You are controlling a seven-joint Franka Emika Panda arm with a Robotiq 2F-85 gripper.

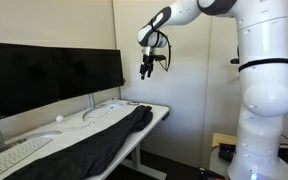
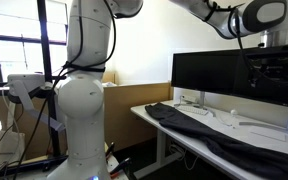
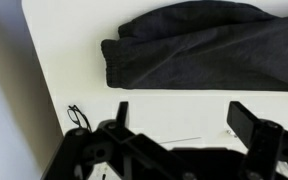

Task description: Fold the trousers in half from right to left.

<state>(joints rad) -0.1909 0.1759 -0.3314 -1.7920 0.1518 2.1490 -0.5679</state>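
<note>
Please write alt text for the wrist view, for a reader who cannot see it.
Black trousers lie wrinkled on a white desk, with one end of them toward the left. The open claw comes in from the bottom edge, over bare desk, and holds nothing.

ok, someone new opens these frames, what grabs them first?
The dark trousers, limp and wrinkled, lie stretched along the white desk in front of the black monitors. Next is the bulky white robot arm beside the desk. Its gripper is open and hangs high above the trousers, touching nothing.
</note>
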